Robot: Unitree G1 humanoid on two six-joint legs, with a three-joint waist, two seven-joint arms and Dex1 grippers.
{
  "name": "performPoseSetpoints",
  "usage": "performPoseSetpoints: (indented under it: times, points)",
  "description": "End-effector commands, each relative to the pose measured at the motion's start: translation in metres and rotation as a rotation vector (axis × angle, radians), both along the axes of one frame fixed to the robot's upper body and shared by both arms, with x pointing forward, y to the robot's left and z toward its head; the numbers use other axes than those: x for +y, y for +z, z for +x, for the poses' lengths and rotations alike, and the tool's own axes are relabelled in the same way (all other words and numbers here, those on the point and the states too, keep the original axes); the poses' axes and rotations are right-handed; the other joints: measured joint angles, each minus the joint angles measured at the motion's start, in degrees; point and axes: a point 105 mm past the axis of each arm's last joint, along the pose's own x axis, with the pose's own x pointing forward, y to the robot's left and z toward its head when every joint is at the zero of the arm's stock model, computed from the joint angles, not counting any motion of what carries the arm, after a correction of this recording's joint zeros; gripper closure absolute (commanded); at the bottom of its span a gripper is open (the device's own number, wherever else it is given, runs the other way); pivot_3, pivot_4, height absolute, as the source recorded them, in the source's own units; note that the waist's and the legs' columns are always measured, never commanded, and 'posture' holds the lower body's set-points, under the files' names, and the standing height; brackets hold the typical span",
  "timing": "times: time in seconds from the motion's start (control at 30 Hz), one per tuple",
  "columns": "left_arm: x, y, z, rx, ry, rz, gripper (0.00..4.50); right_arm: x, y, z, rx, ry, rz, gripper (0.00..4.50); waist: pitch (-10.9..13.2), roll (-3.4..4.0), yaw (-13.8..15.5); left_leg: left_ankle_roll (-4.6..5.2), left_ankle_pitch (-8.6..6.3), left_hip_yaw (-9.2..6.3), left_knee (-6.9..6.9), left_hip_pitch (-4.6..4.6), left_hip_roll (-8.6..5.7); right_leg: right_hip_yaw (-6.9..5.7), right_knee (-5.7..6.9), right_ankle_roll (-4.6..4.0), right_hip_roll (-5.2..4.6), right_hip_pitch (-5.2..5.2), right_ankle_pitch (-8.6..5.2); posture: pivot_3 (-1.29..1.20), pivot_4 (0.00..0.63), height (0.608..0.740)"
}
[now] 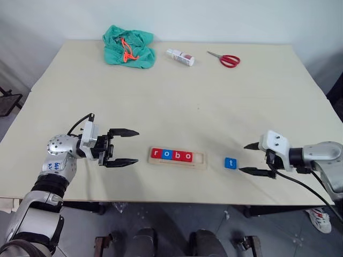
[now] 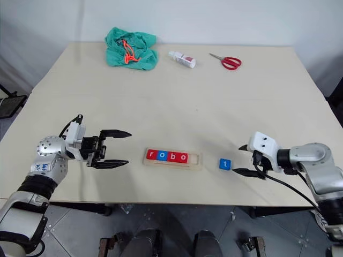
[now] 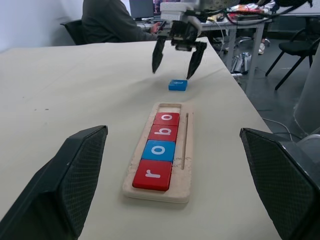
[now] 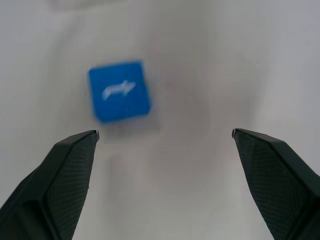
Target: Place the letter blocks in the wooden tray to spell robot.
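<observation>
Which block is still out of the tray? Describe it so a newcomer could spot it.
On the beige table, near the front edge, the wooden tray holds four blocks spelling r, o, b, o. Between its empty end and the open right gripper lies the blue t block, flat on the tabletop. It is the lone tile outside the tray.

I seem to be working in an office or lab: past the far edge of my pale table (image 3: 60, 90) a person (image 3: 107, 22) sits at a cluttered desk (image 3: 235, 20) with a monitor (image 3: 141, 8). Black office chairs (image 3: 295, 47) stand on a grey floor (image 3: 280, 100) beside it, and the walls are plain white
</observation>
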Motion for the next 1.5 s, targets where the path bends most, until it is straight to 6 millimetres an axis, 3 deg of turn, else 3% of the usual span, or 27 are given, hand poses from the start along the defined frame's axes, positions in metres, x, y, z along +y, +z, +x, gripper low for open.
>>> performPoseSetpoints:
  times: [0.03, 0.43, 0.53, 0.73, 0.8, 0.93, 1.07, 1.23, 1.5]
  points:
    - [0.003, 0.005, -0.013, -0.032, -0.102, 0.022, 0.00, 0.007, 0.003, -0.001, -0.003, 0.046, 0.019, 0.03, 0.00, 0.00, 0.02, 0.00, 0.00, 0.00, 0.00, -0.03, -0.01, -0.01, 0.00, 0.00, -0.01, -0.01, 0.00, 0.00, 0.150, 0.740]
    - [0.003, 0.003, -0.014, -0.040, -0.099, 0.014, 0.00, 0.026, -0.002, 0.001, 0.028, 0.035, 0.087, 0.03, 0.00, 0.00, -0.36, -0.01, 0.00, 0.02, 0.00, 0.00, 0.07, -0.02, 0.00, 0.00, 0.06, -0.01, 0.00, 0.00, 0.150, 0.740]
    - [0.003, 0.004, -0.014, -0.043, -0.097, 0.011, 0.00, 0.031, -0.005, -0.003, 0.042, 0.031, 0.104, 0.57, 0.00, 0.00, -0.28, -0.01, 0.00, 0.03, 0.00, 0.01, 0.07, -0.02, 0.01, 0.00, 0.05, -0.02, 0.00, 0.00, 0.150, 0.740]
    - [0.002, 0.004, -0.013, -0.045, -0.097, 0.010, 0.00, 0.034, -0.005, -0.005, 0.037, 0.019, 0.116, 2.59, 0.00, 0.00, -0.20, -0.01, -0.01, 0.01, 0.00, 0.00, 0.05, -0.01, 0.00, 0.00, 0.03, -0.01, 0.00, 0.00, 0.150, 0.740]
    - [0.002, 0.004, -0.013, -0.045, -0.096, 0.010, 0.00, 0.035, 0.002, -0.005, 0.013, 0.017, 0.121, 3.04, 0.00, 0.00, -0.20, -0.01, -0.01, 0.02, 0.00, 0.00, 0.04, -0.01, 0.00, 0.00, 0.03, -0.01, 0.00, 0.00, 0.150, 0.740]
    - [0.003, 0.005, -0.012, -0.045, -0.091, 0.011, 0.00, 0.049, 0.032, 0.001, -0.061, 0.027, 0.141, 3.03, 0.00, 0.00, -0.38, -0.02, -0.01, 0.03, 0.00, 0.00, 0.04, 0.00, 0.00, 0.00, 0.03, -0.03, 0.00, 0.00, 0.150, 0.740]
    - [0.003, 0.004, -0.012, -0.044, -0.088, 0.010, 0.00, 0.077, 0.054, -0.001, -0.070, 0.082, 0.164, 3.03, 0.00, 0.00, -0.35, -0.03, 0.00, 0.03, -0.03, 0.00, 0.08, 0.00, 0.00, 0.00, 0.06, -0.06, 0.00, 0.00, 0.150, 0.740]
    - [0.001, 0.003, -0.012, -0.046, -0.094, 0.002, 0.00, 0.102, 0.045, -0.001, -0.031, 0.150, 0.117, 3.03, 0.00, 0.00, -0.10, -0.03, -0.01, -0.03, -0.03, -0.01, 0.03, 0.00, 0.00, 0.00, 0.02, -0.04, 0.00, 0.00, 0.150, 0.740]
    - [0.000, 0.003, -0.014, -0.056, -0.095, -0.008, 0.00, 0.116, 0.028, 0.002, 0.004, 0.195, 0.090, 3.03, 0.00, 0.00, -0.33, -0.03, -0.01, -0.14, 0.02, -0.09, -0.05, -0.05, 0.05, 0.00, -0.02, -0.07, 0.00, 0.00, 0.150, 0.740]
